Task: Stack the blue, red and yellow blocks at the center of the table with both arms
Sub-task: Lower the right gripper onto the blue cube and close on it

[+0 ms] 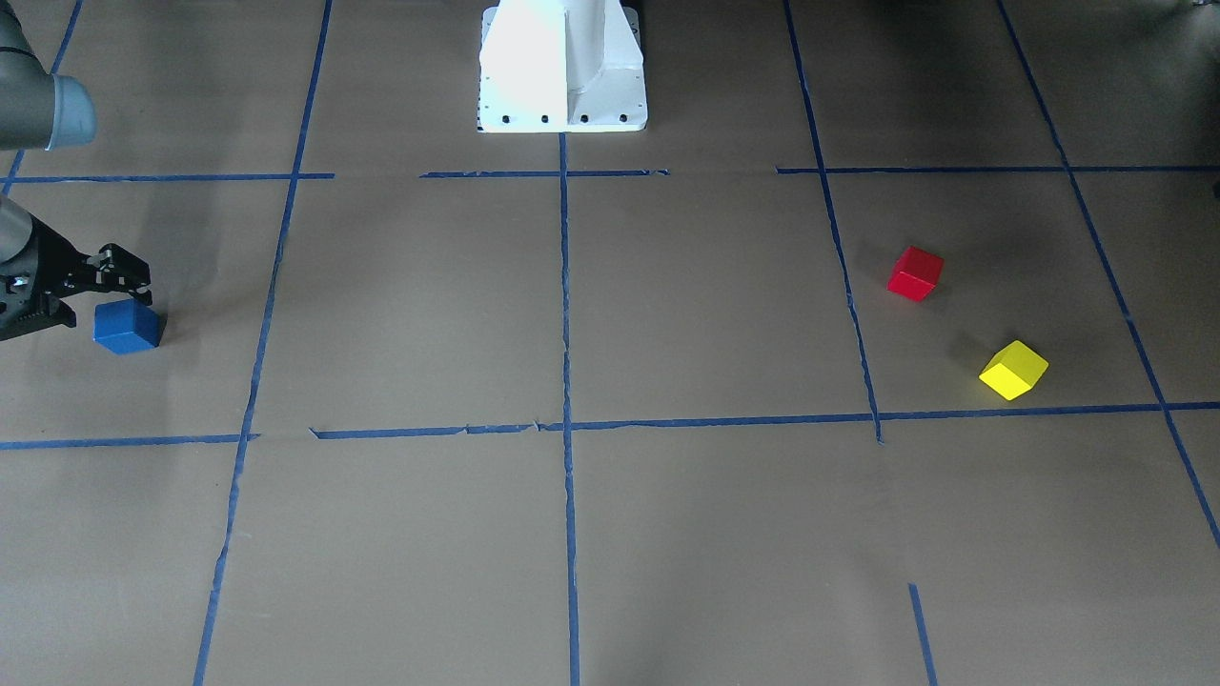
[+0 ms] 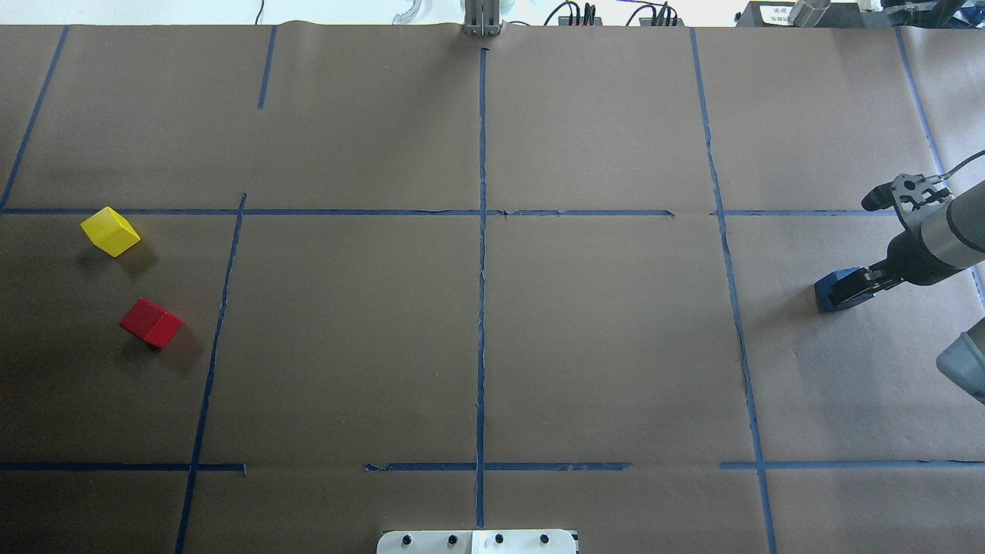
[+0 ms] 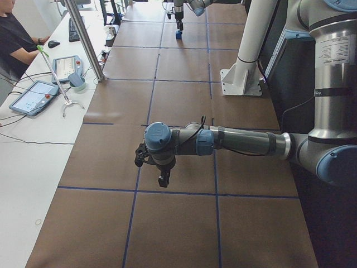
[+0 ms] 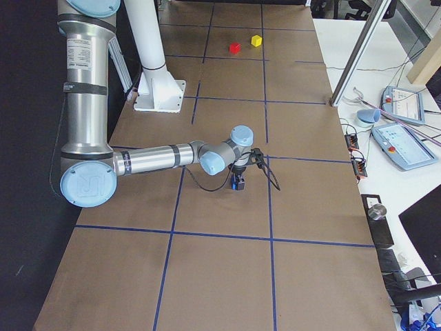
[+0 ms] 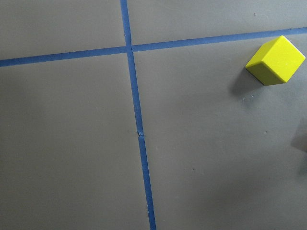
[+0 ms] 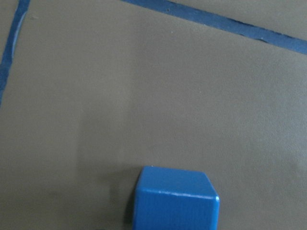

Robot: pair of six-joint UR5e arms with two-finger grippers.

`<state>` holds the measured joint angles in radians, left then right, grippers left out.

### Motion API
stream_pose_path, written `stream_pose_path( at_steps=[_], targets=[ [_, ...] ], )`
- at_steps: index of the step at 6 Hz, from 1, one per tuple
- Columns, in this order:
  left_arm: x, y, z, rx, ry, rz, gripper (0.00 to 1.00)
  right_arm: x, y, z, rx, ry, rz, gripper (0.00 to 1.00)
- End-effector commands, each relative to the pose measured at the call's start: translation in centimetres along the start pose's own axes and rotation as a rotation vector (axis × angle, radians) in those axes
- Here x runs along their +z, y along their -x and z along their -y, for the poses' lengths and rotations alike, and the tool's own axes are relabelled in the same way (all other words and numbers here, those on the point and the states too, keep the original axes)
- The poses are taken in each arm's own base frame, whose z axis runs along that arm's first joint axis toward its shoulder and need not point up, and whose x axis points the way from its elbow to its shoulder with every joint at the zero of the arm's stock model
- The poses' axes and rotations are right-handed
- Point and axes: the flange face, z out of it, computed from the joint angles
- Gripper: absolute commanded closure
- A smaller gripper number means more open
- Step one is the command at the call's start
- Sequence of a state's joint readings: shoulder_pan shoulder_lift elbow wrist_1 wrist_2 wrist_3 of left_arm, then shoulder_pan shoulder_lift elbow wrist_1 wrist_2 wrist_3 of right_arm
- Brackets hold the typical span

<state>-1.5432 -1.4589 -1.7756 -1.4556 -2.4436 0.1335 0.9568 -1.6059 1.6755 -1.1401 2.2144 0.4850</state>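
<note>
The blue block (image 1: 127,327) rests on the brown table at the robot's far right. My right gripper (image 1: 114,291) hangs low right over it, its fingers apart and angled down, so it looks open; in the right wrist view the blue block (image 6: 175,197) fills the bottom centre. On the robot's left side lie the red block (image 1: 916,273) and the yellow block (image 1: 1013,371), a short way apart. My left gripper (image 3: 163,180) points down above that area, and I cannot tell if it is open or shut. Its wrist view shows the yellow block (image 5: 276,61) at the upper right.
The white pedestal base (image 1: 562,67) stands at the robot's edge, mid table. Blue tape lines (image 1: 566,381) cut the brown paper into squares. A person (image 3: 12,39) sits at a side table with tablets beyond a metal post (image 3: 85,39).
</note>
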Motion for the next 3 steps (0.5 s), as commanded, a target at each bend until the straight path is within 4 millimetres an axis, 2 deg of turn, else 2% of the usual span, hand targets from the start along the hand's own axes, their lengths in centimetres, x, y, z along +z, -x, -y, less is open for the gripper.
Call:
stream_pose_path(
  at_steps=[1, 2, 3],
  targets=[
    [-0.12, -0.04, 0.00, 0.001, -0.003, 0.000, 0.00, 0.75, 0.48, 1.04, -0.006, 0.002, -0.004, 0.09],
    [-0.17, -0.10, 0.01, 0.002, -0.004, 0.000, 0.00, 0.86, 0.37, 1.02, -0.002, 0.004, -0.005, 0.27],
    [-0.16, -0.08, 0.04, 0.007, -0.007, 0.001, 0.00, 0.77, 0.50, 1.10, 0.014, 0.003, -0.003, 0.68]
  ],
)
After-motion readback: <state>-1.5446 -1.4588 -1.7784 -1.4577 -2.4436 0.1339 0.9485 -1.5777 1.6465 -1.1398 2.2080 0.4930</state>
